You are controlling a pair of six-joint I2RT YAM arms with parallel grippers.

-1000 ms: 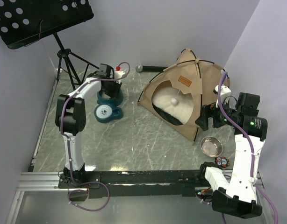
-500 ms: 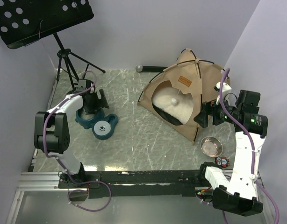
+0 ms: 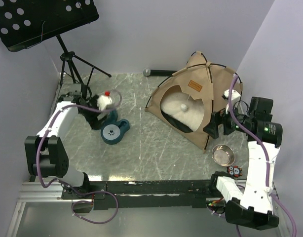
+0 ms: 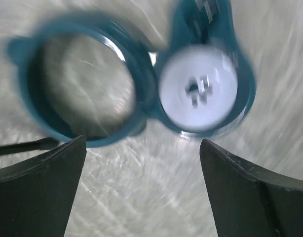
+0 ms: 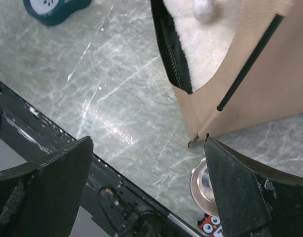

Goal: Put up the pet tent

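Pet tent [image 3: 196, 98]: standing, upper right. Left hand [image 4: 142, 143]: wide, empty, above blue double pet bowl [image 3: 114, 131]. Right hand [image 5: 147, 142]: wide, empty.

We have two arms, both built of smooth white shells joined by blocky black joints, and a purple cable [image 3: 231, 101] loops along each. Our left arm [image 3: 57, 118] ends in a white wrist with a small red cap [image 3: 107, 92]. Our right arm [image 3: 257, 168] shows a green light [image 3: 264, 130] on its black wrist. Our fingers [image 4: 38, 197] are plain black wedges.
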